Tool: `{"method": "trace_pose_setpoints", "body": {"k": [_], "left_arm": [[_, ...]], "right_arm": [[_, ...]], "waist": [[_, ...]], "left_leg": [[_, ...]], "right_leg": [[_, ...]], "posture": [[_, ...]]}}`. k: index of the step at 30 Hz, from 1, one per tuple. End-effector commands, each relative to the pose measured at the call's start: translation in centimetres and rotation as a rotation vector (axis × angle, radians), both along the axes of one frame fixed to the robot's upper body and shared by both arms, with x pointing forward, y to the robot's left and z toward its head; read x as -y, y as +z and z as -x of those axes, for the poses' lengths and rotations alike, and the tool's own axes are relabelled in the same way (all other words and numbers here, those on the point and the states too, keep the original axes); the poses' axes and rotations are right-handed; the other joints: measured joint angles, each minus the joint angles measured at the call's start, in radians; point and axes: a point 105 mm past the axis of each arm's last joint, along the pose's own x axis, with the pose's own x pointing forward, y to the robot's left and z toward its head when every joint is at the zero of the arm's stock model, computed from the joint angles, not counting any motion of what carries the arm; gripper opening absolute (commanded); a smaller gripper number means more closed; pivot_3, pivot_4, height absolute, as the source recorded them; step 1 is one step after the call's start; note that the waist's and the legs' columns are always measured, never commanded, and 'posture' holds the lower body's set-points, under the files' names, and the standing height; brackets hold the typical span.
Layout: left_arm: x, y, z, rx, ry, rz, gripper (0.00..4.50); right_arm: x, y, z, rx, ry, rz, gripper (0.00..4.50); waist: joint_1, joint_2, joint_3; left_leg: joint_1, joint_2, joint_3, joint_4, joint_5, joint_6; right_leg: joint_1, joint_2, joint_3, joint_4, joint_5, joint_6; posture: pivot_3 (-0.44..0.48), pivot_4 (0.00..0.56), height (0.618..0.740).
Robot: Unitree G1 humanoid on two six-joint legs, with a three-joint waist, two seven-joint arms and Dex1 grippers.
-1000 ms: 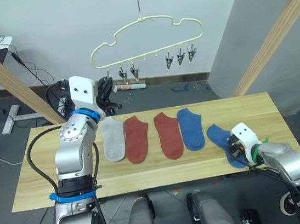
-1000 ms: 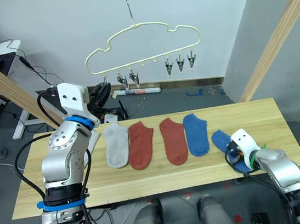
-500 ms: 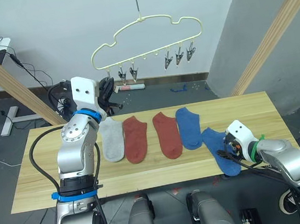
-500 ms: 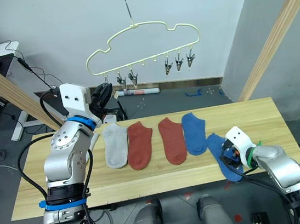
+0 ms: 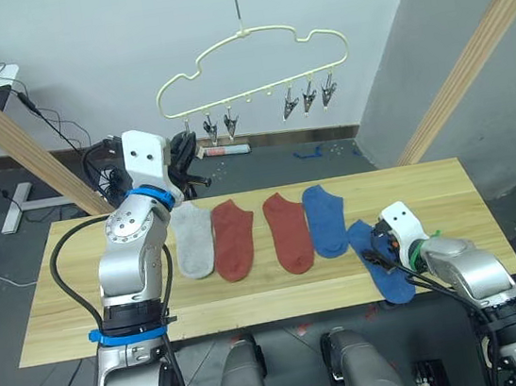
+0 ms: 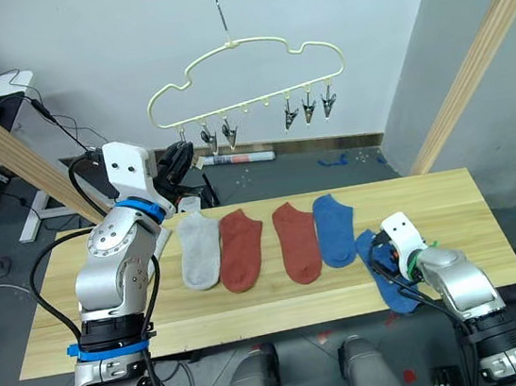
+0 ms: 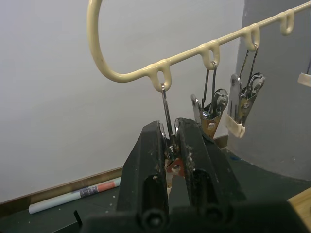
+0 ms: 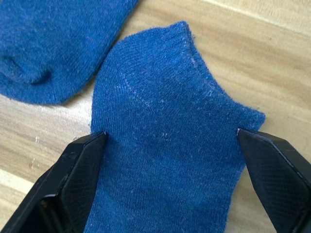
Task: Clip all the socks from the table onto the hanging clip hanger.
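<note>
- Left eye view: the table (image 5: 252,294) carries five socks in a row. From the robot's left: a light grey sock (image 5: 192,240), a rust red sock (image 5: 234,238), a second rust red sock (image 5: 288,231), a blue sock (image 5: 325,219), and a second blue sock (image 5: 377,258) set nearer the front edge and slanted.
- The first four socks lie side by side, close but mostly apart; the grey one and the first red one nearly touch.
- The clip hanger (image 5: 251,68) hangs above and behind the table from a thin rod. Its grey clips (image 5: 307,97) dangle in two groups, three toward the robot's left and three toward its right.
- Left gripper (image 7: 170,145) is raised behind the table's far edge, just under the left end of the hanger. In the left wrist view its fingers (image 7: 148,160) are pinched narrow around a small metal clip (image 7: 166,109) hanging from a hanger loop; two more clips hang just beside it.
- Right gripper (image 8: 170,160) sits low over the second blue sock near the table's right front. In the right wrist view the jaws are spread wide, one finger (image 8: 73,179) at each side edge of the sock, straddling it; sock lies flat on the wood, not lifted.
- The first blue sock's toe end shows near the spread fingers, apart from them.
</note>
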Motion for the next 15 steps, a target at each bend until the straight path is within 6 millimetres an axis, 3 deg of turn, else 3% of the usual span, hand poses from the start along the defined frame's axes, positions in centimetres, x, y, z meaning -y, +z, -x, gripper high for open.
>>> {"method": "trace_pose_setpoints", "body": {"k": [1,3,14,15], "left_arm": [[0.1,1.0,0.2,0.031,-0.008,-0.006,0.11],[0.1,1.0,0.1,0.031,-0.008,-0.007,0.11],[0.1,1.2,0.1,0.026,-0.009,0.010,0.11],[0.1,1.1,0.0,0.010,-0.014,0.036,0.11]], "right_arm": [[0.0,-0.6,0.1,-0.006,-0.005,-0.003,4.31],[0.1,-0.8,0.1,-0.001,0.011,0.011,3.95],[0.8,-1.5,0.8,0.012,0.012,0.026,0.09],[0.9,-0.9,0.8,0.033,0.012,0.014,0.01]], "waist": [[0.000,0.000,0.000],[0.000,0.000,0.000],[0.002,0.000,0.000],[0.002,0.000,0.000]], "left_leg": [[0.000,0.000,0.000,0.000,0.000,0.000],[0.000,0.000,0.000,0.001,0.000,0.000],[0.000,0.000,0.000,0.002,0.000,0.000],[0.000,0.000,0.000,0.002,0.000,0.000]], "right_leg": [[0.000,0.000,0.000,0.000,0.000,0.000],[0.000,0.000,0.000,0.000,0.000,0.000],[0.001,0.000,0.000,0.000,0.000,0.001],[0.001,0.000,0.000,0.000,0.000,0.001]], "posture": [[0.018,0.270,0.740],[0.018,0.270,0.740],[0.031,0.267,0.740],[0.031,0.267,0.740]]}}
